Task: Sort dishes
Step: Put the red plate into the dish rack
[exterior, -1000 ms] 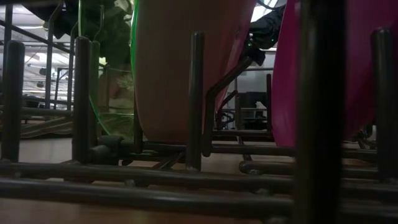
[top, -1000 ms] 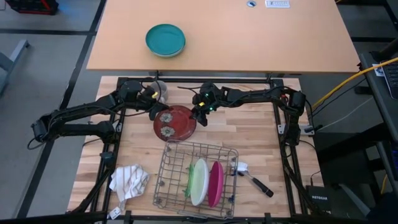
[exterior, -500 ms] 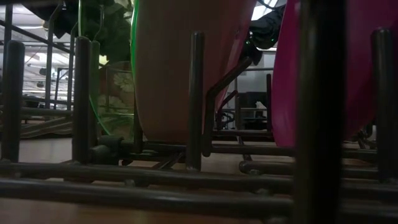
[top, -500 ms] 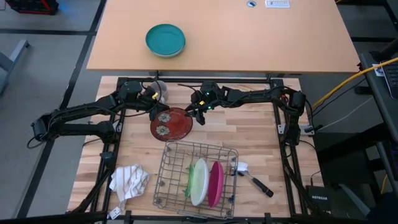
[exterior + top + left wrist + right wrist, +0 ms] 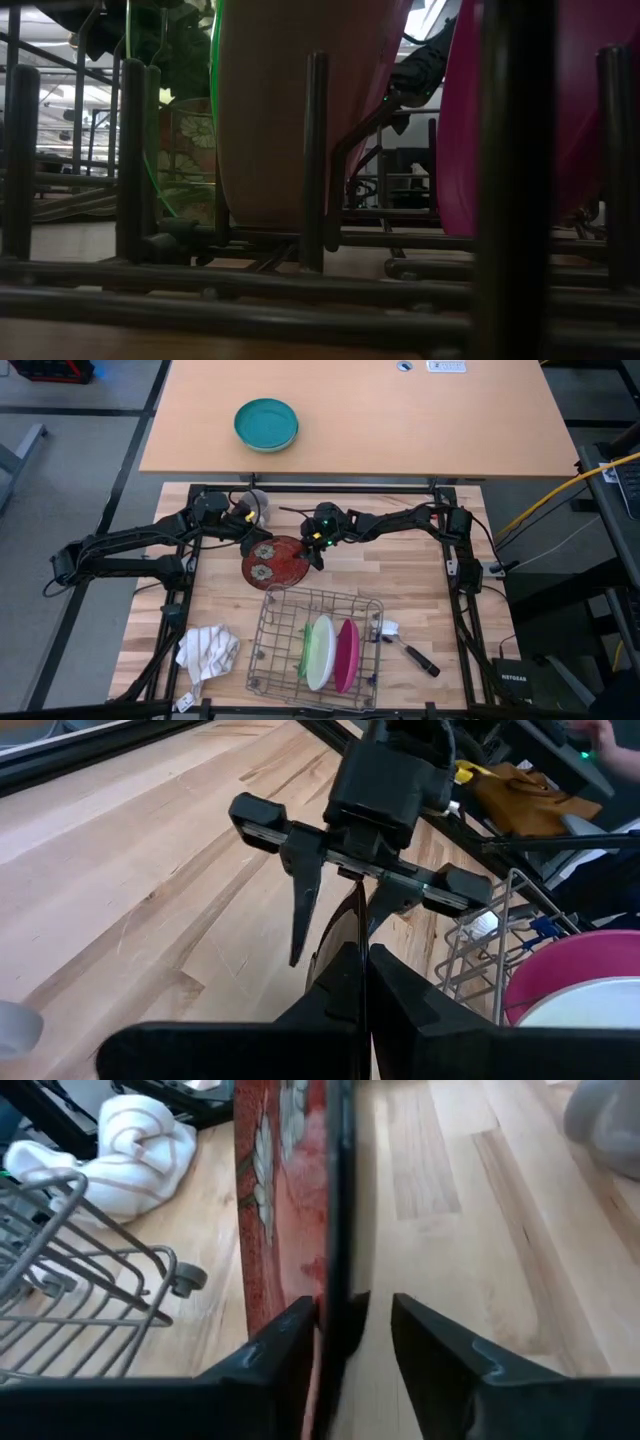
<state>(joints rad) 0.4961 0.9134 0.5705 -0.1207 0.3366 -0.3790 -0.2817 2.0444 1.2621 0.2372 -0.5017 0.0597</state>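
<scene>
The dark red plate (image 5: 277, 559) with pale motifs is held up between the two arms above the wooden table (image 5: 410, 575), just behind the wire dish rack (image 5: 314, 641); the left gripper (image 5: 254, 543) is at its left rim and the right gripper (image 5: 314, 552) at its right rim. In the left wrist view the left fingers (image 5: 385, 982) are pressed close together around the plate's thin edge (image 5: 357, 915), holding it, while the right gripper (image 5: 340, 905) faces them with its fingers spread apart on either side of the same edge; the right wrist view shows the plate (image 5: 285, 1190) edge-on, rising between the right fingers (image 5: 283, 1350), which stand apart with the rim in the gap nearer one finger. In the rack, the pale green plate (image 5: 319, 651) and the magenta-pink plate (image 5: 346, 654) stand upright side by side; the low view looks through the rack bars (image 5: 316, 160) at these two plates (image 5: 295, 100), with the patterned red plate (image 5: 190, 150) showing behind them. A small grey mug (image 5: 256, 503) stands near the left arm; a crumpled white cloth (image 5: 207, 649) lies left of the rack, a utensil with a black handle (image 5: 410, 650) right of it; a teal bowl (image 5: 266, 424) rests on the far table.
</scene>
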